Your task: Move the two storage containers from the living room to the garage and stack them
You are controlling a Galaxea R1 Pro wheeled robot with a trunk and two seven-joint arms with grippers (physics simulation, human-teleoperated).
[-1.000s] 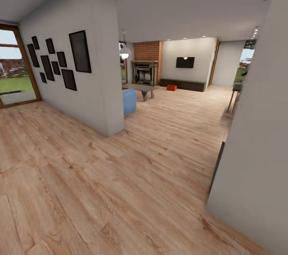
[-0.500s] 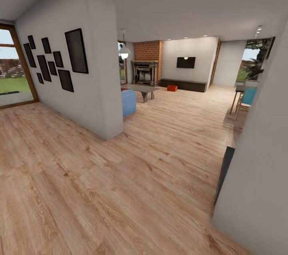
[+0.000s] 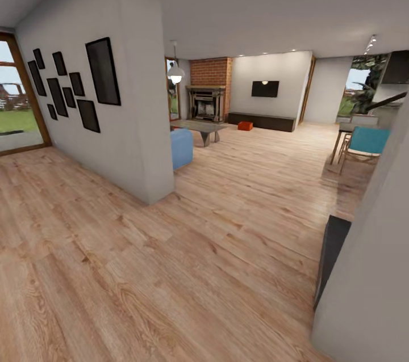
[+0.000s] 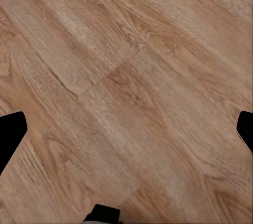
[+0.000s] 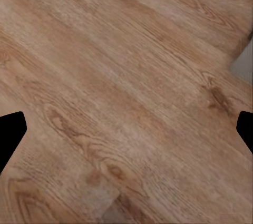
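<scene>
Head view: a red-orange container [image 3: 245, 125] is seen far off on the living room planks, just before the dark cabinet [image 3: 262, 120], beside the fireplace [image 3: 207, 103]. In the wrist views, left gripper [image 4: 126, 134] and right gripper [image 5: 126, 132] are spread wide, empty, above bare planks.

Place: you're in a furnished home, looking into its living room.
Signs: red-brick fireplace [image 3: 209, 96], black wall-mounted TV [image 3: 264, 88], blue upholstered sofa [image 3: 182, 148], light wood-plank floor [image 3: 187, 248], black picture frames [image 3: 71, 87].
</scene>
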